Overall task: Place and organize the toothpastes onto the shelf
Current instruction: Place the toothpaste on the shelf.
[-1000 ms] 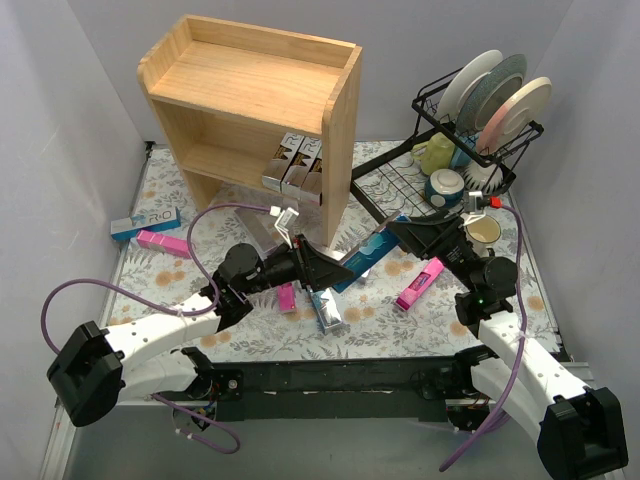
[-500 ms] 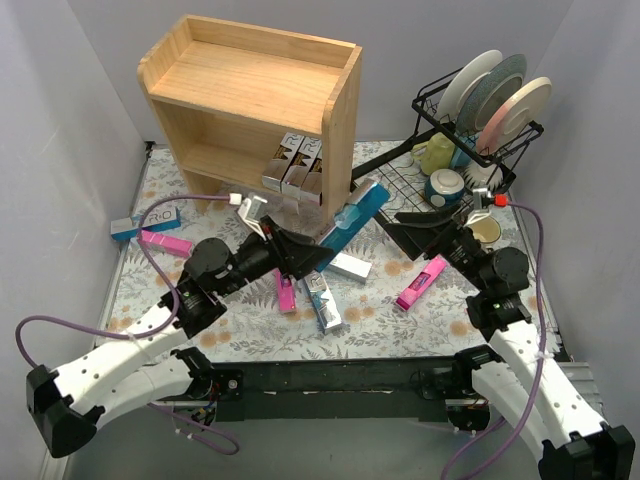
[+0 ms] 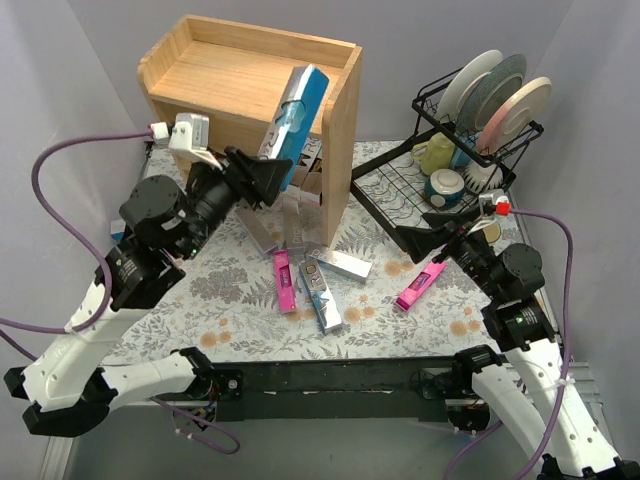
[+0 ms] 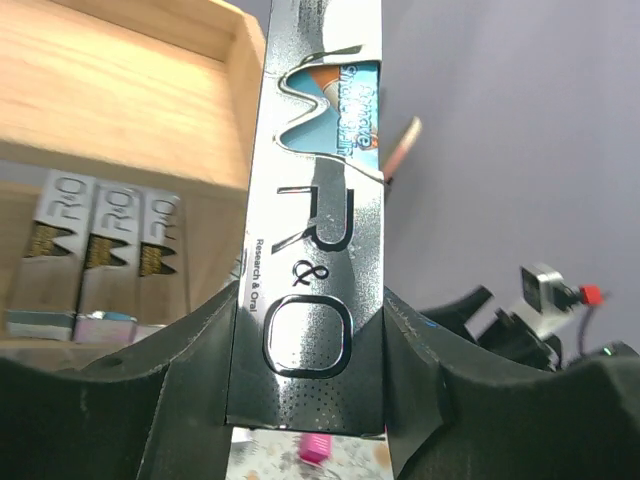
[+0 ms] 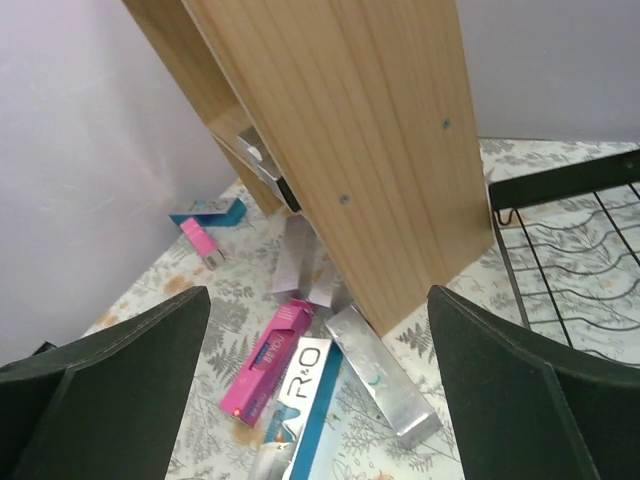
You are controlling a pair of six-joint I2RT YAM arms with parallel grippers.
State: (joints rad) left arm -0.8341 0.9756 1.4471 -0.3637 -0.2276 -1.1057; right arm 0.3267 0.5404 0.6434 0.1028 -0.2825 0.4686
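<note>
My left gripper point(image 3: 264, 176) is shut on a blue-and-silver toothpaste box point(image 3: 296, 112) by its lower end. The box stands nearly upright against the right front of the wooden shelf point(image 3: 230, 80). In the left wrist view the box point(image 4: 315, 250) fills the gap between both fingers point(image 4: 190, 370). Three silver, black-gold boxes point(image 4: 100, 250) stand on the lower level. More toothpastes lie on the table: pink point(image 3: 283, 281), blue-and-silver point(image 3: 322, 297), silver point(image 3: 345, 263) and another pink point(image 3: 420, 286). My right gripper point(image 3: 437, 240) hangs open and holds nothing point(image 5: 318, 300).
A black wire dish rack point(image 3: 480, 130) with plates and cups stands at the back right, its drainer tray point(image 3: 395, 190) beside the shelf's side panel point(image 5: 370, 150). Two silver-grey boxes point(image 3: 278, 228) lie before the shelf. A blue box point(image 5: 210, 212) and a pink one point(image 5: 200, 242) lie far left.
My right gripper let go of the blue-and-silver box and drew back to the right. My left arm lifted that box from well above the table up to the shelf's top.
</note>
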